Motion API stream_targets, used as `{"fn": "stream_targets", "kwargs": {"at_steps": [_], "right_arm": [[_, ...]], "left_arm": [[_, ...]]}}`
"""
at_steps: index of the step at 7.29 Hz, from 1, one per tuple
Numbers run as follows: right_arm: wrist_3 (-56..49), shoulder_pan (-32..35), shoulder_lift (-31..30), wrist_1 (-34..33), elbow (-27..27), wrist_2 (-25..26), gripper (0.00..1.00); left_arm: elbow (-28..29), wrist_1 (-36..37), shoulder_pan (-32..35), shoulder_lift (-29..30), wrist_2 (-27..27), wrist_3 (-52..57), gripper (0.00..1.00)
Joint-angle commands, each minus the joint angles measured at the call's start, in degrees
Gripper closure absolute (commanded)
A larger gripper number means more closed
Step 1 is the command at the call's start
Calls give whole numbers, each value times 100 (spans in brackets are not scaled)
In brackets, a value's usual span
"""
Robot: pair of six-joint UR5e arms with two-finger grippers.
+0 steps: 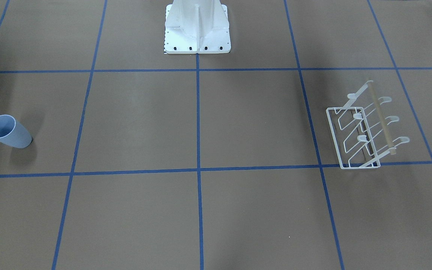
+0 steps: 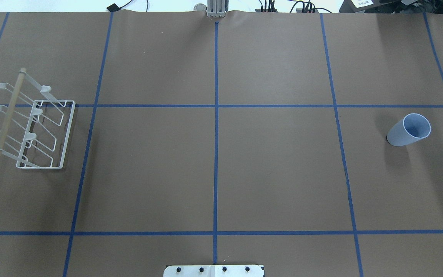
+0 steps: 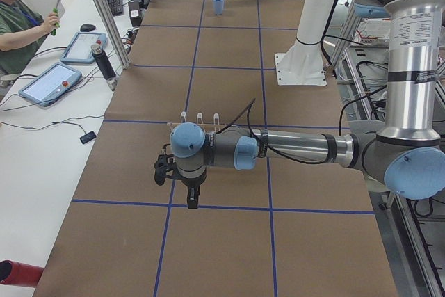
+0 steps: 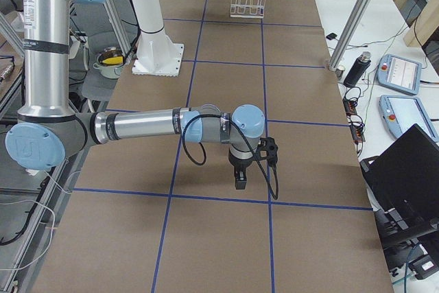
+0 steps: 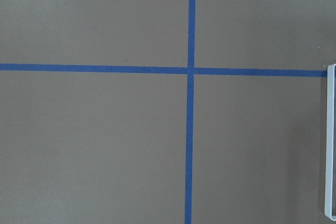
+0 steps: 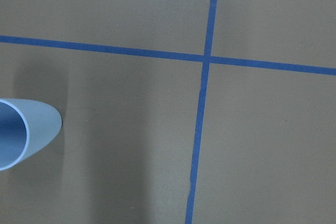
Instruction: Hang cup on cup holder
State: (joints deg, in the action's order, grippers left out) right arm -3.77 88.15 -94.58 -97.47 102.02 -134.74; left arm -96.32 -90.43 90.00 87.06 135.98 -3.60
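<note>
The cup (image 1: 9,132) stands upright at the front view's far left, the rack (image 1: 380,116) at its right, well apart. Whether the left gripper (image 3: 192,199) or right gripper (image 4: 240,182) is open, I cannot tell

Right wrist view clips the cup (image 6: 26,132) at its left edge; you get part of the rim and wall only. Left wrist view gives you just a sliver of the cup holder (image 5: 331,140) frame at the right edge. In the left side view the left arm (image 3: 299,146) hides most of the cup holder, with only three prong tips showing. Left pincer (image 3: 192,202) and right pincer (image 4: 240,183) show from the sides only, so you can't read the jaws.
</note>
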Motion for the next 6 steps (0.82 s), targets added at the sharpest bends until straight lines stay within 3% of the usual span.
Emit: {"fn": "stream_targets", "kwargs": {"at_steps": [1,4,6], "right_arm": [[0,0,-17,0,2,9,0],[-18,0,1,9,54,0,0],[0,0,80,463,107,18,0]], "left_arm": [[-1,0,0,-5,-1,0,1],[-44,8,0,12,-18,0,1],[-141,8,0,92,8,0,1]]}}
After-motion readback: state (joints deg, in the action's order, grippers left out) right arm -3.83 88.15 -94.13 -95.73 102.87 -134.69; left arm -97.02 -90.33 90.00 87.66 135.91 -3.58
